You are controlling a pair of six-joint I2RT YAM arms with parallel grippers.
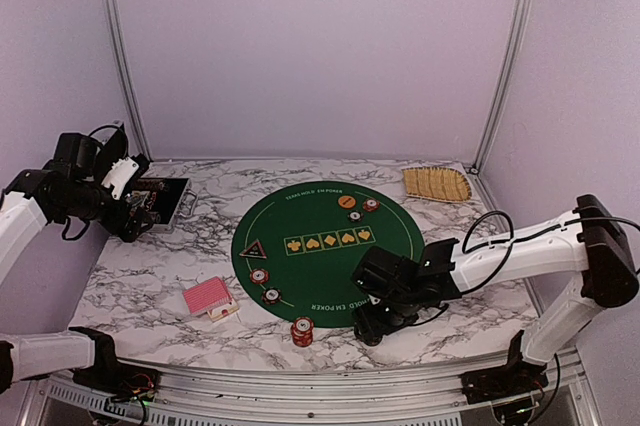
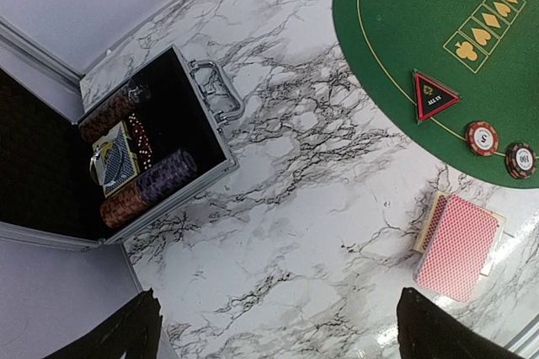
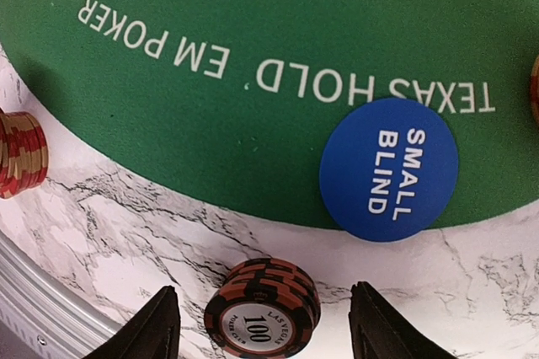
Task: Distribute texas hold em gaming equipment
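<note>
Right gripper: fingers spread wide, touching nothing, one on each side of the chips
Chips at issue: short stack of red-and-brown edged poker chips marked 100, upright on the white marble-patterned table, just off the rim of the round green felt mat
Neighbour: round blue disc lettered SMALL BLIND, lying flat across the mat's rim, near the stack but apart from it
Left gripper: jaws wide and empty, hovering over marble between the open black-and-silver case and the red-pink-backed deck of playing cards
Step, as I judge it: this stack belongs to the small-blind seat; whether it is to be gripped or left there cannot be told
Doing it well: centre the stack between the fingers, close evenly and low on the rims, travel straight up or down, steer clear of the blue disc
Risk: an off-centre squeeze would likely shear the top chips off or skid the stack on the marble
</note>
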